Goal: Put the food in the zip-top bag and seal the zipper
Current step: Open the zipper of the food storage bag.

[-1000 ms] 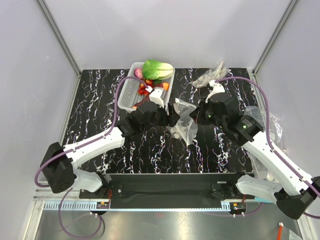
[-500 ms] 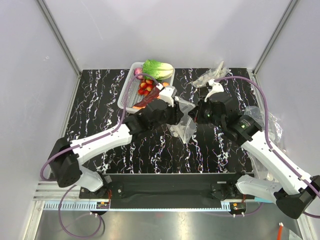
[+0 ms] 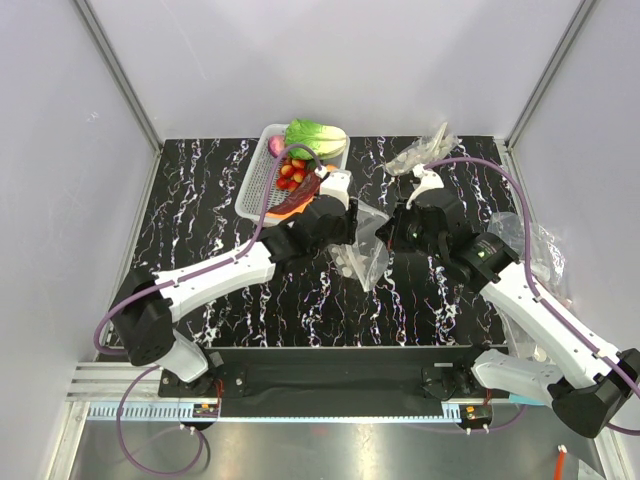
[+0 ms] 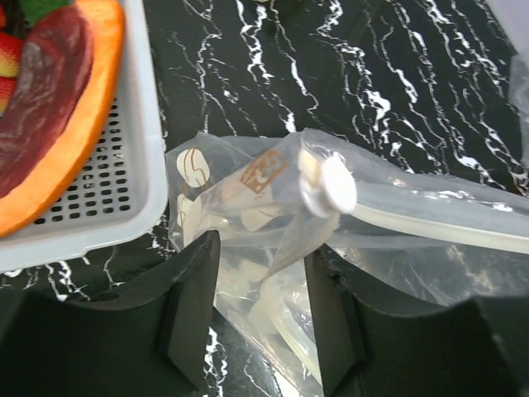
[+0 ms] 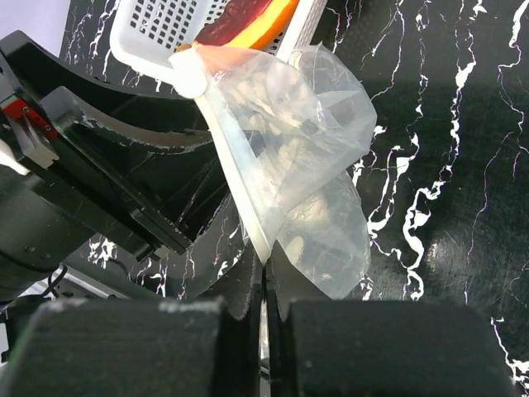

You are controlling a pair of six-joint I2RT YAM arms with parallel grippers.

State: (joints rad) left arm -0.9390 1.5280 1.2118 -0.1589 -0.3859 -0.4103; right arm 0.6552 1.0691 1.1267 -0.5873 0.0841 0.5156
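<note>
The clear zip-top bag (image 3: 366, 248) hangs crumpled between both grippers at the table's middle. My right gripper (image 5: 264, 266) is shut on one end of the zipper (image 5: 232, 161), a pale strip along the bag's (image 5: 306, 141) mouth. My left gripper (image 4: 263, 252) stands open with its fingers (image 4: 197, 298) on either side of the bag (image 4: 248, 207), not pinching it. The food lies in the white basket (image 3: 262, 178): the lettuce (image 3: 315, 137), the pink bulb (image 3: 277, 143), red berries (image 3: 290, 172) and a long dark-red and orange piece (image 4: 58, 107).
The basket's corner (image 4: 124, 198) is close to the left of my left gripper (image 3: 345, 228). Crumpled clear plastic lies at the back right (image 3: 420, 155) and by the right edge (image 3: 530, 240). Grey walls enclose the black marbled table (image 3: 200, 220).
My left arm has turned its gripper a little beside the bag, and its jaws now straddle the bag's left end. My right gripper has held still on the zipper.
</note>
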